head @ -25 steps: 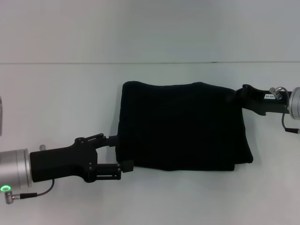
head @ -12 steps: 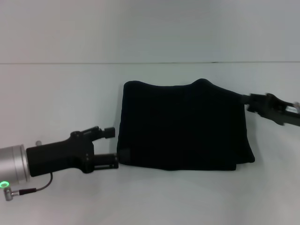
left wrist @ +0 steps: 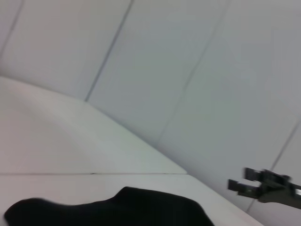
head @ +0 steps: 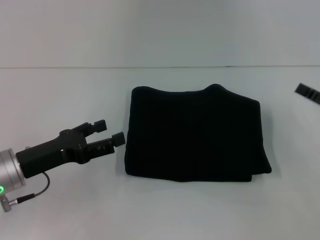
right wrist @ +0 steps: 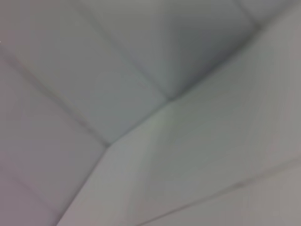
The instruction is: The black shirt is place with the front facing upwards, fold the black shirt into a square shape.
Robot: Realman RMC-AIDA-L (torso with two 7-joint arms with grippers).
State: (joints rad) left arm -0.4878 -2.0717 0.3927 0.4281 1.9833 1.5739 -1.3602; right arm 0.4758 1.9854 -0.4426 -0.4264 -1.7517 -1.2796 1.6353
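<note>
Head view, folded black shirt (head: 192, 135) on white table (head: 60, 90), no lettering visible, left claw (head: 111, 132) spread beside it.

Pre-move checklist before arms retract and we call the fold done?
1. black shirt folded into a compact, roughly square block: ok.
2. Near right corner flush: not ok, a layer pokes out.
3. left gripper off the cloth, fingers open, beside its left edge: ok.
4. right gripper off the shirt, at the frame's right edge: ok.
5. Right gripper finger state: at least partly open; whether still moving, cannot tell.
6. Shirt lying flat on the table: ok.
</note>
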